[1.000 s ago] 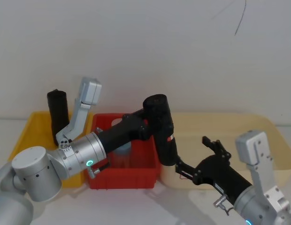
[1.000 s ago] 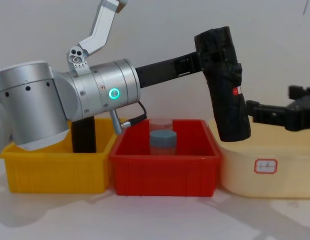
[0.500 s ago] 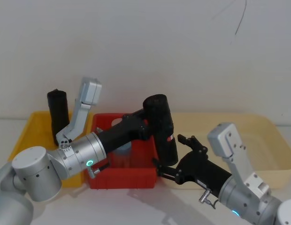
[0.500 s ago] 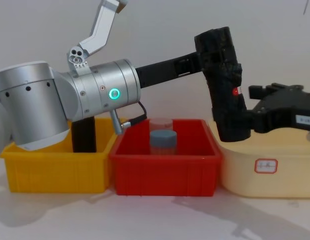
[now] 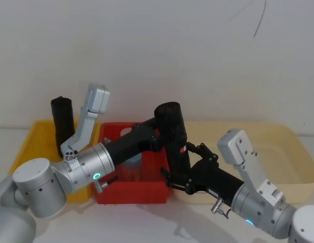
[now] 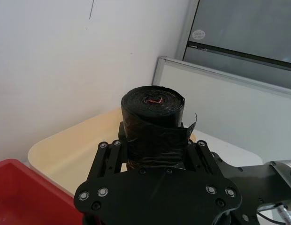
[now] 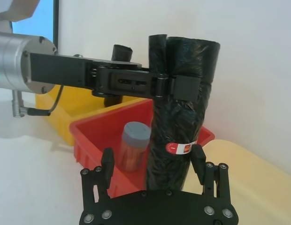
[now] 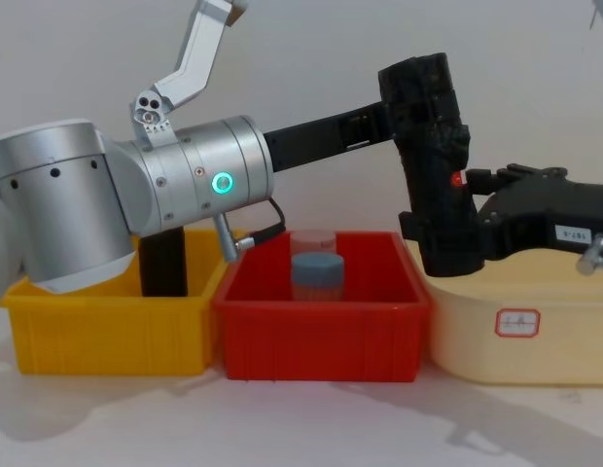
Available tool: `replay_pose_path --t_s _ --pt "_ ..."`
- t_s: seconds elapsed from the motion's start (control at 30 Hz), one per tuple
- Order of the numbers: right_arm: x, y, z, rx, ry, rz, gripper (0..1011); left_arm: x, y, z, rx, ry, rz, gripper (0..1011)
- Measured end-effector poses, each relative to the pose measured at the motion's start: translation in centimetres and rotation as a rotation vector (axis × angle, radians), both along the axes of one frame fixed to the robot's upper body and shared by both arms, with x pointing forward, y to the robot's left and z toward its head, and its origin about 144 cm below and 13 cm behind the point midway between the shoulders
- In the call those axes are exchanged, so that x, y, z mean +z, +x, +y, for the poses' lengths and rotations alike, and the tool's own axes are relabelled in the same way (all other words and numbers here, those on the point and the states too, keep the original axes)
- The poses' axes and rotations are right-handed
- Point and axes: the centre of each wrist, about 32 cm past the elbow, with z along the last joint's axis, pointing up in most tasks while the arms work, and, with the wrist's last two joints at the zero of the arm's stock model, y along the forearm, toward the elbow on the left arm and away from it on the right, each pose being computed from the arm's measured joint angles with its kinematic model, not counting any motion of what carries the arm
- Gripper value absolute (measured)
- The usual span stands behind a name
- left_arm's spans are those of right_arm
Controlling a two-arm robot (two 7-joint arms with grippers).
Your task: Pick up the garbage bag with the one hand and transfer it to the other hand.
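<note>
The garbage bag is a thick black lumpy roll, held nearly upright in the air over the right rim of the red bin. My left gripper, on the wrist with the green ring, is shut on the bag's upper part; the chest view has the same grip on the bag. My right gripper reaches in from the right and stands open, its fingers on either side of the bag's lower part. In the right wrist view the bag stands between the spread fingers of that gripper, closer to one of them.
A yellow bin at the left holds a slim upright black roll. The red bin in the middle holds a blue-lidded jar. A wide cream tub stands at the right, under the right arm.
My right gripper has moved left from beside the bag until its open fingers straddle the bag's lower part. The left arm and the bag have stayed still.
</note>
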Motion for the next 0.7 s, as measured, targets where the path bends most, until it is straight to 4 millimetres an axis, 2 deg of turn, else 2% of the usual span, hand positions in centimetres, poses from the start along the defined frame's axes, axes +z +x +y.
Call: replay_pose_path --t_s 0.7 --pt "0.0 2.3 0.2 0.002 0.005 0.016 993 0.0 0.0 0.0 -0.001 0.000 0.000 516"
